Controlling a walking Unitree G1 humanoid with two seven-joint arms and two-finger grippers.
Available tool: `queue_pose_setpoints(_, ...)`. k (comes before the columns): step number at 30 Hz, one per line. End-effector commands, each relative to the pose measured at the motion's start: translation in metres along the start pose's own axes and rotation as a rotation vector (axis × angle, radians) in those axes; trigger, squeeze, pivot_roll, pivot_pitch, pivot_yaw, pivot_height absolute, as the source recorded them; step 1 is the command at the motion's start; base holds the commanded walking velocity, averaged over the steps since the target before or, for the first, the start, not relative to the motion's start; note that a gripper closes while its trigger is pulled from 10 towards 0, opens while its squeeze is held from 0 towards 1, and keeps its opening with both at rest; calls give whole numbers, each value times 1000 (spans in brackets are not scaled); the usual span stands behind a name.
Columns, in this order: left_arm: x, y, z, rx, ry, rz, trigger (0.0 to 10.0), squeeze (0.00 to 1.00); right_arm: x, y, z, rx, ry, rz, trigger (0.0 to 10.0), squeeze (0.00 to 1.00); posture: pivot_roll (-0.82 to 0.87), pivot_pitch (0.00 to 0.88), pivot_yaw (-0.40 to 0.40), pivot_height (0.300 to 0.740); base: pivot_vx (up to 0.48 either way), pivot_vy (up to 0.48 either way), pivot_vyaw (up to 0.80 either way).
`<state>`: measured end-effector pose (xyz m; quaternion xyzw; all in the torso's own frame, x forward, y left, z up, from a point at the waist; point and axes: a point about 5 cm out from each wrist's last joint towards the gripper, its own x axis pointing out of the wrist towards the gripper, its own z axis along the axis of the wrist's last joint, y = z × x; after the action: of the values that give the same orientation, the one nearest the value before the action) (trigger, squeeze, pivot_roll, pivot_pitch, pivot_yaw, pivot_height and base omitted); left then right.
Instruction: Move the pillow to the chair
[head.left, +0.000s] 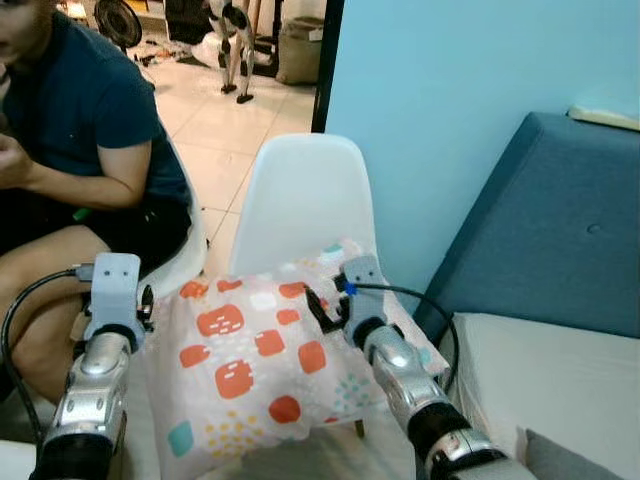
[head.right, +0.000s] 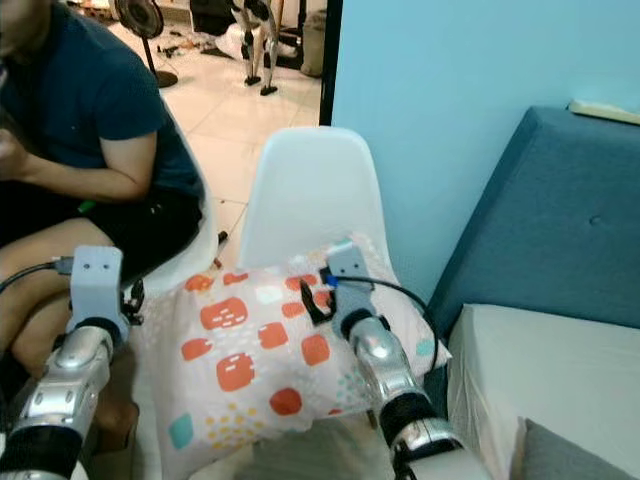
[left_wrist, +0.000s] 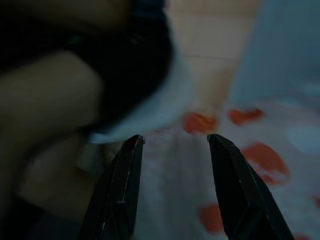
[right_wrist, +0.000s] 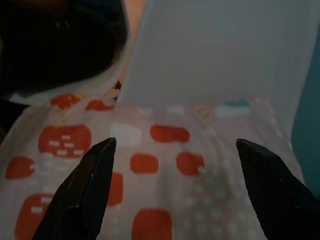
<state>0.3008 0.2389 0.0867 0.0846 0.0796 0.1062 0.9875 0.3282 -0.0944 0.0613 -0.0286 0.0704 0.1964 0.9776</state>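
Pillow (head.left: 255, 365): lying across the white chair (head.left: 300, 195) seat, overhanging its front edge, placement seemingly done; my left gripper (left_wrist: 172, 165) and right gripper (right_wrist: 175, 170) both spread open above it, only withdrawal left.

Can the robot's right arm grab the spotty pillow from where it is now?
Probably yes. The right gripper sits just above the pillow, its fingers spread wide, with nothing between them and the fabric. The pillow already lies on the white chair.
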Motion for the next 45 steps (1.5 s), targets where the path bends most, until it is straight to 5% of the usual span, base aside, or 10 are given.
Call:
queue_pose_setpoints(1,-7,-14,-18,14,74,-45,10000,0,-5,-2,-12,36,47,3,10000,0,109,53,-85,740,0,0,0)
queue_pose_setpoints(4,-19,-42,-50,49,184,-101,10000,0,-24,1,-49,14,203,36,10000,0,113,57,-93,740,0,0,0)
queue_pose_setpoints(13,-32,-68,-56,5,179,-164,10000,0,-24,2,-46,-13,173,70,10000,0,98,57,-84,740,0,0,0)
queue_pose_setpoints(16,-29,-64,-54,61,157,-117,10000,0,-26,-1,-52,-53,227,59,10000,0,98,58,-86,740,0,0,0)
queue_pose_setpoints(20,-26,-56,-54,25,166,-54,10000,0,-32,-10,-59,-28,267,14,10000,0,100,57,-89,740,0,0,0)
queue_pose_setpoints(45,-27,-49,-40,-32,108,-29,10000,0,-36,-15,-63,80,302,26,10000,0,68,52,-87,740,0,0,-709)
